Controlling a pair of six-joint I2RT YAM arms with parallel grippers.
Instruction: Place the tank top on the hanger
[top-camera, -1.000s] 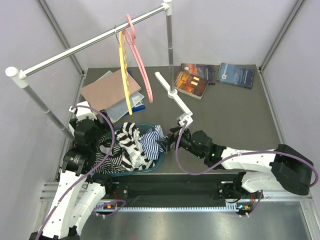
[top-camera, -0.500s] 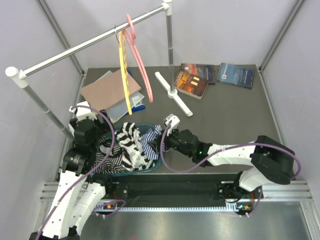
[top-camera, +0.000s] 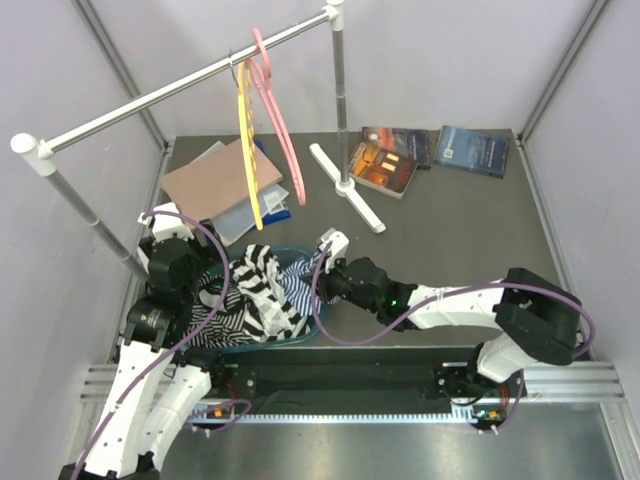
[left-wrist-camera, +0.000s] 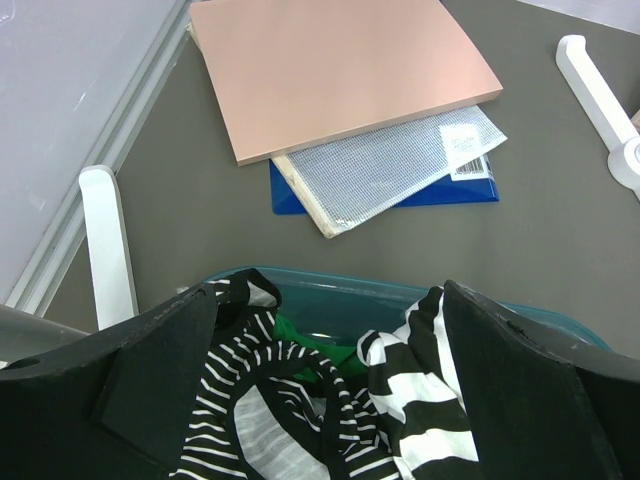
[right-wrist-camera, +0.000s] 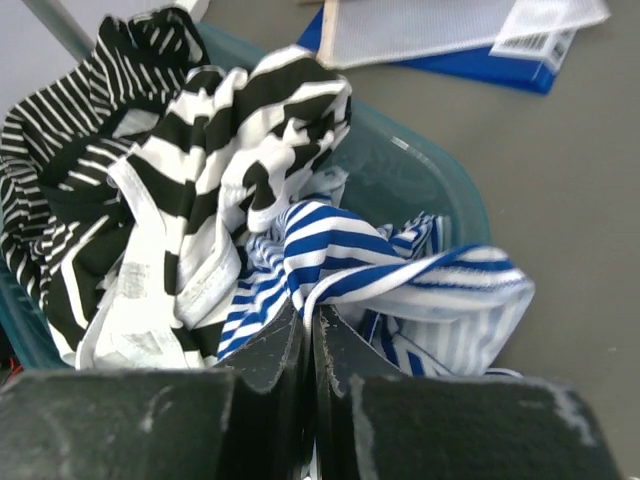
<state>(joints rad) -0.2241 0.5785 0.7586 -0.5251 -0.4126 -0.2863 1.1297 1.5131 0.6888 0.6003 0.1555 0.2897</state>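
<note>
The tank top (top-camera: 300, 284) (right-wrist-camera: 400, 262), blue-and-white striped, lies crumpled at the right side of a teal basket (top-camera: 322, 318) (right-wrist-camera: 445, 190). My right gripper (top-camera: 322, 282) (right-wrist-camera: 310, 314) reaches into the basket from the right and is shut on a fold of the tank top. High on the rail hangs the pink hanger (top-camera: 280, 130), empty. My left gripper (top-camera: 198, 288) (left-wrist-camera: 328, 292) hovers open over the basket's left part, above black-and-white striped clothes (left-wrist-camera: 300, 400), holding nothing.
A yellow hanger (top-camera: 247, 150) hangs beside the pink one on the metal rail (top-camera: 180, 85). The rack's white foot (top-camera: 345, 187) stands mid-table. A brown board (top-camera: 215, 180) (left-wrist-camera: 340, 70) over a mesh pouch lies behind the basket. Books (top-camera: 385, 165) lie at back right.
My right arm has swung left from beside the basket into it, and its jaws have gone from open to shut on the blue-striped cloth. The left arm has stayed still.
</note>
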